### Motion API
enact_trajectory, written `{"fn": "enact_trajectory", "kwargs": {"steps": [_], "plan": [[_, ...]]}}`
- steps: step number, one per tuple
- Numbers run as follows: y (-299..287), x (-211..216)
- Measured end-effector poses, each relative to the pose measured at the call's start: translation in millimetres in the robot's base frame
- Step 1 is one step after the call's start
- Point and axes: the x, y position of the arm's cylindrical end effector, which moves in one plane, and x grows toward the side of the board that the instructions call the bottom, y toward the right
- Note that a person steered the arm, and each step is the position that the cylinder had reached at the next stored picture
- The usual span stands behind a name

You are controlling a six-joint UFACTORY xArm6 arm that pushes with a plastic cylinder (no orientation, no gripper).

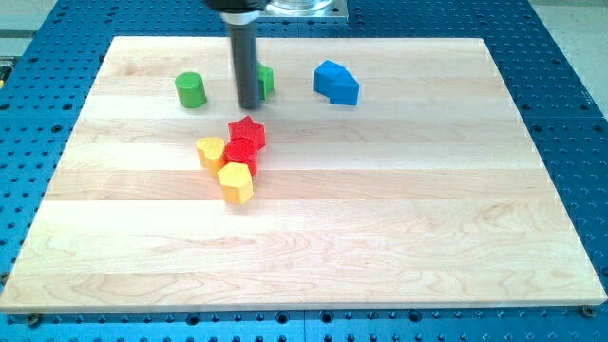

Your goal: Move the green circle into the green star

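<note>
The green circle (191, 89), a short cylinder, stands near the view's top left on the wooden board (399, 209). The green star (267, 81) is to its right, mostly hidden behind my dark rod; only its right side shows. My tip (250, 105) rests on the board just in front of and left of the green star, about a block's width to the right of the green circle. It touches neither block that I can tell.
A blue block (336, 83) lies right of the green star. Below my tip sits a cluster: a red star (247, 132), a red block (241, 152), a yellow heart (211, 151) and a yellow block (236, 181).
</note>
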Motion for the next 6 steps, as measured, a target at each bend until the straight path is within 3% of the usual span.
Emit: {"fn": "enact_trajectory", "kwargs": {"steps": [2, 4, 5, 6], "plan": [[-101, -10], [-156, -17], [-192, -41], [-120, -52]]}}
